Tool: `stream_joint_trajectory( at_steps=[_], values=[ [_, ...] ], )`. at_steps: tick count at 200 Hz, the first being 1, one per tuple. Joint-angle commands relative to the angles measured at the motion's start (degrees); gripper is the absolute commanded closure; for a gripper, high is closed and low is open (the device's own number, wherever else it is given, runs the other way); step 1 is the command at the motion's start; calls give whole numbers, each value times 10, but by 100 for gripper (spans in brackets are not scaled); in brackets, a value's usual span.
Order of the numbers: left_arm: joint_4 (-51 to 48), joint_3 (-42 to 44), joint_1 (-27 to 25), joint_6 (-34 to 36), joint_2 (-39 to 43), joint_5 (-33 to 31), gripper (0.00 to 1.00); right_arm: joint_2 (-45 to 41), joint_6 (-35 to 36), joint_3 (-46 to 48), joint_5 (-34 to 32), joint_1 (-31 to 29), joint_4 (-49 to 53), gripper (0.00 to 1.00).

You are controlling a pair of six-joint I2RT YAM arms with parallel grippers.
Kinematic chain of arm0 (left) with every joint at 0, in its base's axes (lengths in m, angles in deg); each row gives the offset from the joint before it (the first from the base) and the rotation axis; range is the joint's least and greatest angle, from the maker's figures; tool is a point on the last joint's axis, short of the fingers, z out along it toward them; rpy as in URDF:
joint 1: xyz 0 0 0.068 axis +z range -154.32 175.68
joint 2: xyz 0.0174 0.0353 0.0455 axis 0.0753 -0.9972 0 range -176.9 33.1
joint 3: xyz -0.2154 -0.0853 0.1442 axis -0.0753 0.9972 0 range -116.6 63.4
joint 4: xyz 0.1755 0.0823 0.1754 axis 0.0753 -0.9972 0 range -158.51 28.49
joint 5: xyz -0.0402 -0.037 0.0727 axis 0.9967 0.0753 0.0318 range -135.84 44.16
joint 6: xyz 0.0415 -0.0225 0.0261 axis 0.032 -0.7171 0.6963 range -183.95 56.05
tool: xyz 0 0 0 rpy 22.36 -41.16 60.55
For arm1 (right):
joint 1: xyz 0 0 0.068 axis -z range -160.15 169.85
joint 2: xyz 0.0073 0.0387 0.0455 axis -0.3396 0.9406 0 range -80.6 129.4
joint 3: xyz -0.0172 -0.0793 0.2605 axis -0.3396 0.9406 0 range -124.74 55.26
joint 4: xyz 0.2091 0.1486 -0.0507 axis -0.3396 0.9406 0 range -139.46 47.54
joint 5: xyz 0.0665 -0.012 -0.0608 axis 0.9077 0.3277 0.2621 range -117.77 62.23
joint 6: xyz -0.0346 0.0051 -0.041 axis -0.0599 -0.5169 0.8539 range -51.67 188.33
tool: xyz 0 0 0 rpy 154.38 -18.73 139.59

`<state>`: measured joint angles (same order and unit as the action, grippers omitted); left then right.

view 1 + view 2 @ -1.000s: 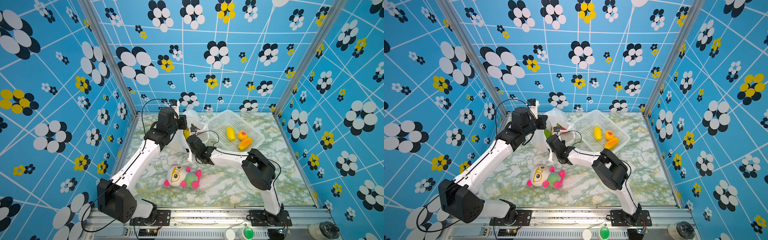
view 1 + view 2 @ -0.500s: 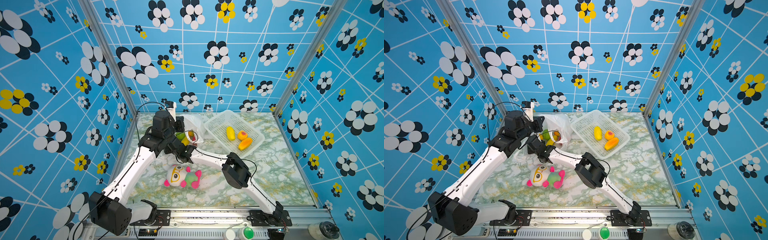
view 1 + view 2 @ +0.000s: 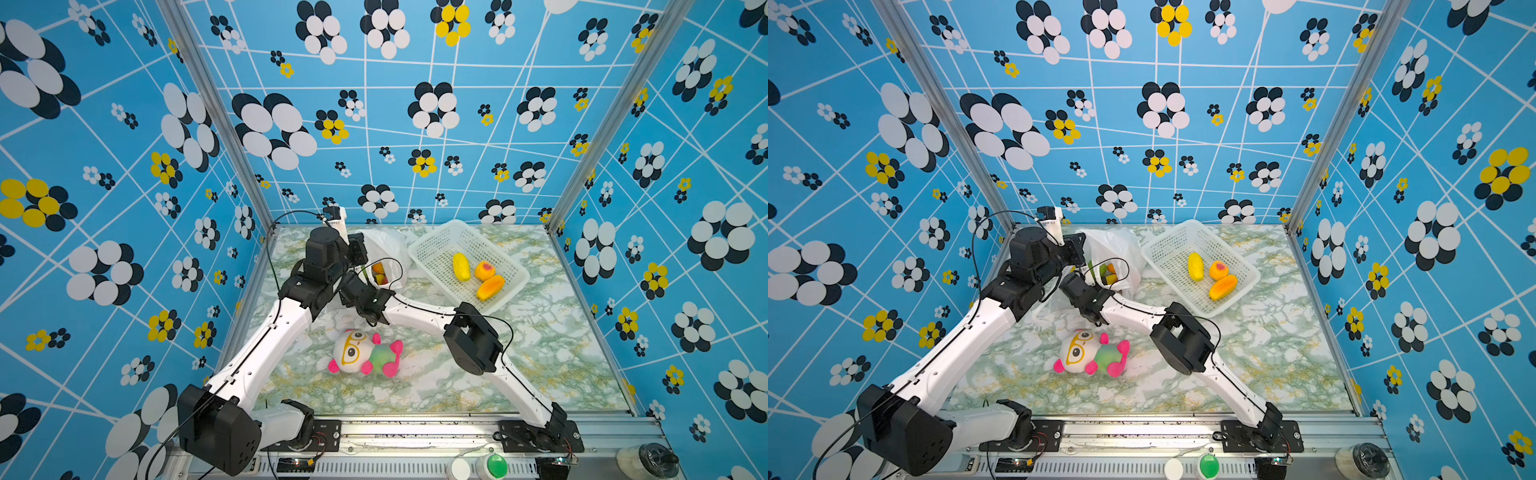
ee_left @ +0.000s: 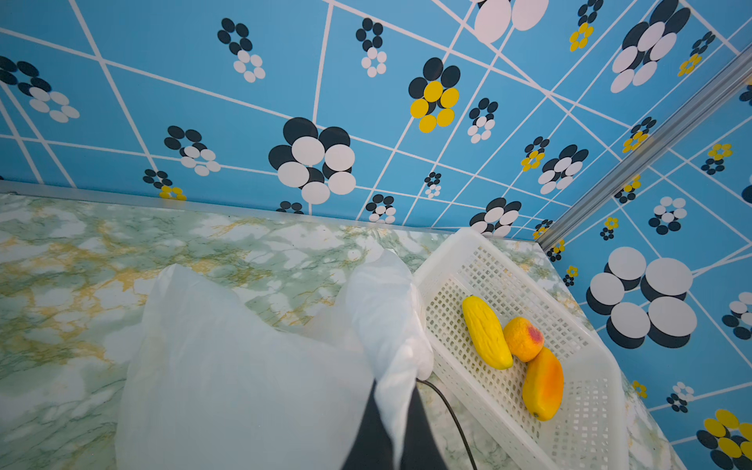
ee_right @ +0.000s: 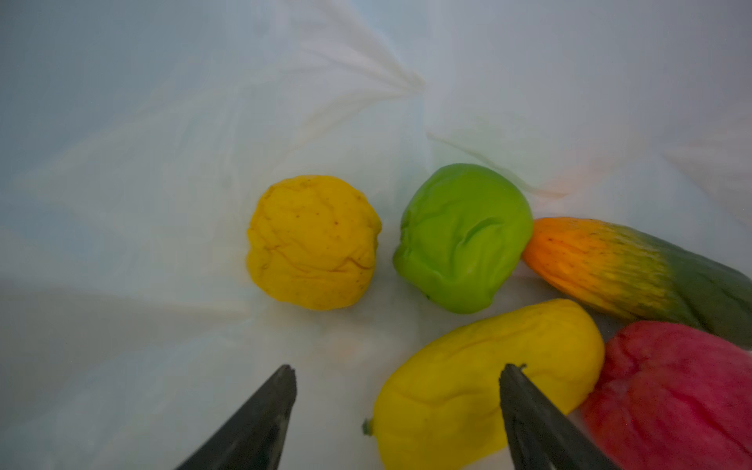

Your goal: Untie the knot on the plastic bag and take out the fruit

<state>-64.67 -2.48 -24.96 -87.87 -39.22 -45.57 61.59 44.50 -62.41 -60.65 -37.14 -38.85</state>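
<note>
The right jaws stand wide apart inside the bag and hold nothing. One dark fingertip (image 5: 519, 390) lies over the long oval yellow fruit (image 5: 460, 398), but whether it touches cannot be told. The left jaws are pressed together on a fold of the thin translucent white plastic bag (image 4: 244, 366), with the plastic bunched between them. Five toy fruits lie on the bag's floor in front of the right jaws: that oval yellow one, a round wrinkled yellow fruit (image 5: 313, 242), a bright green rounded fruit (image 5: 462, 238), a long fruit shading from orange to dark green (image 5: 635, 272), and a pink-red fruit (image 5: 671, 394). In both top views the plastic bag (image 3: 388, 245) (image 3: 1117, 245) sits at the back left of the green-and-white marbled counter (image 3: 540, 332). Its mouth is open, and the right arm reaches across into it. Just beside the bag stands one white perforated rectangular plastic basket (image 3: 432, 243) holding three fruits: a ridged yellow oblong fruit (image 3: 461, 266), a round orange fruit with a pink blush (image 3: 484, 270) and an orange-yellow mango-shaped fruit (image 3: 490, 286). One white, green and pink plush doll with yellow glasses (image 3: 365, 353) lies on the counter nearer the front, well apart from the bag.
</note>
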Motion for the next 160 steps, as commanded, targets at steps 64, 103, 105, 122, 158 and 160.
stream_joint_trajectory(
  at_steps=[64,103,105,122,158,160],
  values=[
    [18,7,4,-5,9,-12,100,-24,10,8,-119,36,56,11],
    [16,4,4,-5,7,-8,100,-26,19,12,-152,36,61,10],
    [16,3,4,-5,6,-7,100,-27,19,12,-154,37,62,9],
    [15,2,4,-5,7,-4,100,-28,19,14,-161,39,65,8],
    [15,4,4,-3,10,-5,100,-32,29,23,-184,40,58,10],
    [14,4,4,-3,10,-5,100,-32,30,23,-185,40,58,10]
  ],
)
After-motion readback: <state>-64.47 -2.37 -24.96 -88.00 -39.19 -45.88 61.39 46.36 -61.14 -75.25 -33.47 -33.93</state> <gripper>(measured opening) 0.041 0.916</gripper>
